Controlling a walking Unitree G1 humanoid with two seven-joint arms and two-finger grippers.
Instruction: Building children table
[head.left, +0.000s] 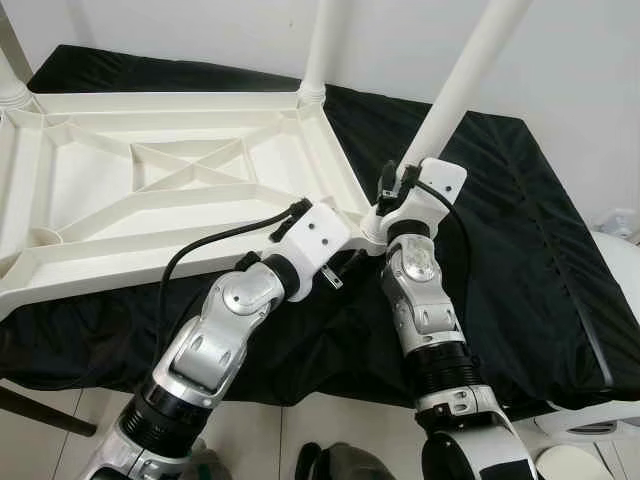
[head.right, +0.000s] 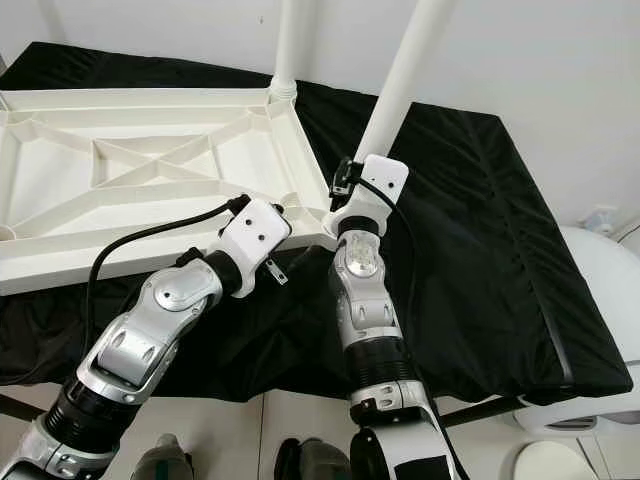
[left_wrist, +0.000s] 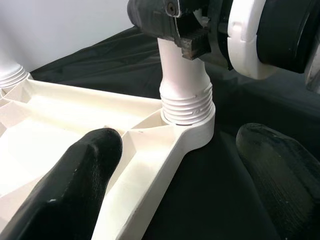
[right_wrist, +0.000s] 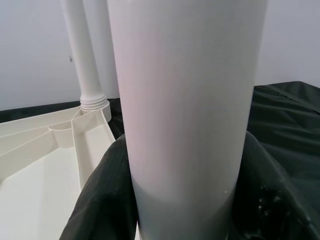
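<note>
At the near corner socket of the upturned white plastic tabletop (head.left: 150, 190), right gripper (right_wrist: 185, 200) clamps the white tubular leg (head.left: 455, 85); left gripper (left_wrist: 175, 185) gapes wide, empty, beside the corner.

- One white tabletop (head.left: 150, 190), lying upside down with its ribbed underside showing.
- Three white legs stand in its corner sockets: one at the near corner (head.left: 470, 70), one at the far corner (head.left: 322, 45), one at the far left corner (head.left: 10, 85) (barely in view at the frame's edge).
- One black cloth (head.left: 520, 230) beneath it all.
- Two silver arms, each with one pincer: left pincer (left_wrist: 175, 180), right pincer (right_wrist: 185, 200).
</note>
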